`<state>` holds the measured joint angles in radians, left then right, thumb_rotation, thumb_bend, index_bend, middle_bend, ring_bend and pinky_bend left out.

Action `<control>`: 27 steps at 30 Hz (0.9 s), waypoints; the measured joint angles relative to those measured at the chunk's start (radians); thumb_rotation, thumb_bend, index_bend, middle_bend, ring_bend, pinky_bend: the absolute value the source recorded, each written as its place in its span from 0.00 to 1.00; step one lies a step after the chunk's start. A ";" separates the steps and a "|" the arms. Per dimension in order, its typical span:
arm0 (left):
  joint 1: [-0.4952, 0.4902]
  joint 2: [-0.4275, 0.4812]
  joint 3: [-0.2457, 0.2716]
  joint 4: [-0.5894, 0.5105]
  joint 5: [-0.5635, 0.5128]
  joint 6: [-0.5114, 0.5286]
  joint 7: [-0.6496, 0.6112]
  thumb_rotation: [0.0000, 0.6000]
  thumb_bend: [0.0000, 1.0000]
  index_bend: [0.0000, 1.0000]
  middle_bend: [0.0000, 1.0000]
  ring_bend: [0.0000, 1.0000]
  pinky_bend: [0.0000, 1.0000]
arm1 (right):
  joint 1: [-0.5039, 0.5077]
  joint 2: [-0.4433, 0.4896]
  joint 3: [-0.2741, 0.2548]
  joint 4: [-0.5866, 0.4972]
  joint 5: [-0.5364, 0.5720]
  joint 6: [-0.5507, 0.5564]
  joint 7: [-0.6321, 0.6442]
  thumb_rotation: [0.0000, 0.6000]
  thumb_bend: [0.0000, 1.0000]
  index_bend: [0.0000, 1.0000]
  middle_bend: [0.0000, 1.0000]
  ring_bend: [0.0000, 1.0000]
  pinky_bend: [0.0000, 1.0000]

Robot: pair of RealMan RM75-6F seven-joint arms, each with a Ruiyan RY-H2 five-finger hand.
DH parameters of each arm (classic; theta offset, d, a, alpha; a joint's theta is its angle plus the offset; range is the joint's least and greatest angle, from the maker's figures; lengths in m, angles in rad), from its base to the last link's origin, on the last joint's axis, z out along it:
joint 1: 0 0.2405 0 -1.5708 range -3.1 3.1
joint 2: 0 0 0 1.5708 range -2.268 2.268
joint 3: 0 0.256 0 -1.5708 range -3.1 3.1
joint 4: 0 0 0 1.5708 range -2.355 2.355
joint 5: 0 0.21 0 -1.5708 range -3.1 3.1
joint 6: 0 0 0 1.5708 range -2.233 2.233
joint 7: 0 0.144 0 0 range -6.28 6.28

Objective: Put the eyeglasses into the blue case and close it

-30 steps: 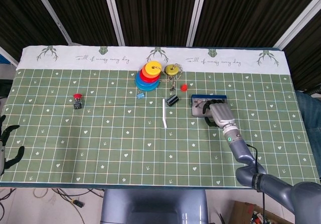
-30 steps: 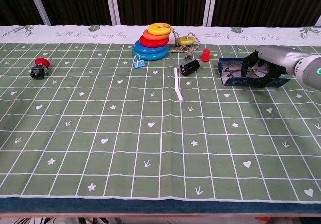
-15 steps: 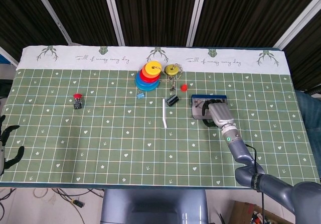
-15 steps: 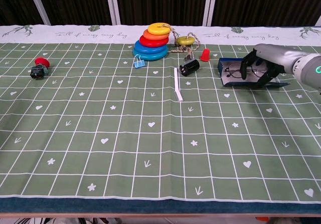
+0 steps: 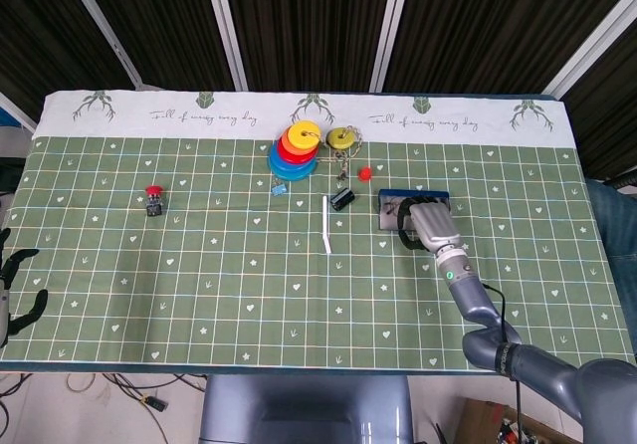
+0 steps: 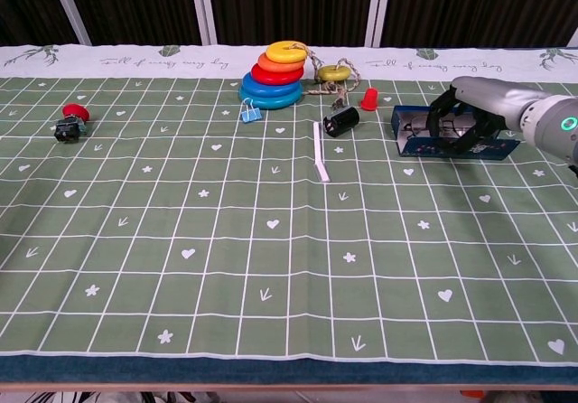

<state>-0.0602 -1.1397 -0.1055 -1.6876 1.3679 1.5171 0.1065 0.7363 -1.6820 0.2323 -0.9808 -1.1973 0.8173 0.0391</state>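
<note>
1. Fingers (image 6: 449,114) of my right hand (image 6: 470,114) curl down over the open blue case (image 6: 408,132), touching it.
2. Whether they grip it, I cannot tell.
3. Inside the blue case lie the eyeglasses (image 6: 417,129), under my right hand.
4. Just left of the blue case sits a small black can (image 6: 341,120), with a red cone (image 6: 368,98) behind it.
5. Far left of the blue case, my left hand (image 5: 14,287) waits above the desk (image 5: 199,285) edge with fingers apart.
</note>
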 measured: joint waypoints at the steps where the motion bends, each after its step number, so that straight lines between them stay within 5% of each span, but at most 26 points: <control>1: 0.000 0.000 0.000 0.000 0.000 0.000 0.000 1.00 0.34 0.25 0.00 0.00 0.00 | 0.000 0.000 0.000 -0.001 0.000 0.000 0.001 1.00 0.50 0.59 0.31 0.22 0.20; 17: 0.001 0.001 0.001 -0.002 0.003 0.001 0.000 1.00 0.34 0.25 0.00 0.00 0.00 | -0.003 0.020 0.006 -0.050 0.002 0.003 0.016 1.00 0.54 0.69 0.30 0.22 0.20; 27: 0.000 0.002 0.002 -0.004 0.004 0.000 -0.001 1.00 0.34 0.25 0.00 0.00 0.00 | -0.018 0.088 0.005 -0.187 -0.010 0.040 -0.014 1.00 0.54 0.70 0.28 0.21 0.20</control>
<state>-0.0599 -1.1374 -0.1032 -1.6920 1.3721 1.5167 0.1051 0.7178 -1.5935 0.2369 -1.1682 -1.2077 0.8574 0.0255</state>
